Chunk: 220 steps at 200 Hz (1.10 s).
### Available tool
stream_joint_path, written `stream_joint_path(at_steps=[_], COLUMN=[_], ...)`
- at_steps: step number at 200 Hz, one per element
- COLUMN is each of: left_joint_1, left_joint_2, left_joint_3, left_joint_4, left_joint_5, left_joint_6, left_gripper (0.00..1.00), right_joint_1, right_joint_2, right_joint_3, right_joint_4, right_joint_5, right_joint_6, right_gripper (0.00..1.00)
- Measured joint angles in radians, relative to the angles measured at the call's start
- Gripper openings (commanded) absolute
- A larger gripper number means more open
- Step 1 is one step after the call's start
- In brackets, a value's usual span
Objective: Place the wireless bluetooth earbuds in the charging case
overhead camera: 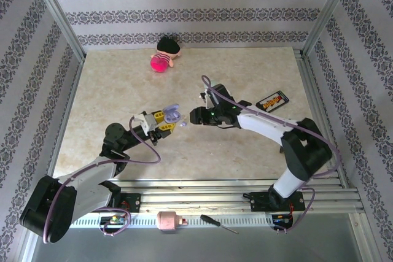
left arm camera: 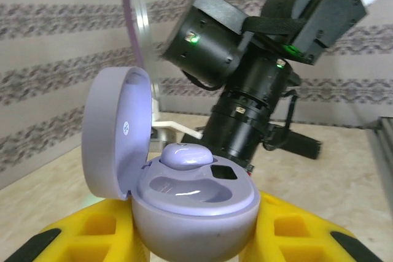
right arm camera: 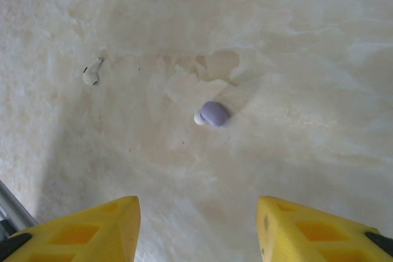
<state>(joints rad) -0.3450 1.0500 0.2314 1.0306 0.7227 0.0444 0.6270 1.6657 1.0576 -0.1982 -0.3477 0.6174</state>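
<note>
My left gripper (overhead camera: 161, 121) is shut on the lavender charging case (left arm camera: 195, 210), its yellow fingers (left arm camera: 80, 231) pressed against both sides. The case lid (left arm camera: 113, 130) stands open to the left. One lavender earbud (left arm camera: 184, 153) sits in the far socket, and the near socket (left arm camera: 184, 189) is empty. A second lavender earbud (right arm camera: 214, 113) lies on the table below my right gripper (right arm camera: 196, 231), which hangs open above it with nothing between its fingers. A small white earbud (right arm camera: 92, 75) lies further off. From above, the right gripper (overhead camera: 194, 118) hovers just right of the case (overhead camera: 172, 115).
A pink and black doll (overhead camera: 164, 58) lies at the back of the table. A black and orange card (overhead camera: 272, 101) rests at the right. A screwdriver (overhead camera: 218, 223) and a pink cylinder (overhead camera: 167, 219) lie on the front rail. Patterned walls close in three sides.
</note>
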Motion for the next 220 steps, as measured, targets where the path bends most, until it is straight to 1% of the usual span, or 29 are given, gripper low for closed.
stream_joint_path(at_steps=[37, 67, 141, 220], left_joint_1=[0.066, 0.086, 0.092, 0.092], left_joint_2=[0.045, 0.059, 0.125, 0.160], left_joint_3=[-0.049, -0.069, -0.071, -0.071], left_joint_4=[0.047, 0.086, 0.166, 0.201], left_joint_5=[-0.098, -0.137, -0.148, -0.148], left_joint_6=[-0.022, -0.030, -0.051, -0.053], left_gripper=[0.23, 0.23, 0.23, 0.23], right_joint_1=[0.032, 0.066, 0.075, 0.026], right_joint_2=[0.082, 0.143, 0.284, 0.359], right_joint_3=[0.014, 0.037, 0.119, 0.196], right_joint_4=[0.051, 0.087, 0.131, 0.121], right_joint_5=[-0.044, -0.077, -0.094, -0.093], right_joint_6=[0.071, 0.116, 0.163, 0.150], right_gripper=[0.52, 0.51, 0.51, 0.51])
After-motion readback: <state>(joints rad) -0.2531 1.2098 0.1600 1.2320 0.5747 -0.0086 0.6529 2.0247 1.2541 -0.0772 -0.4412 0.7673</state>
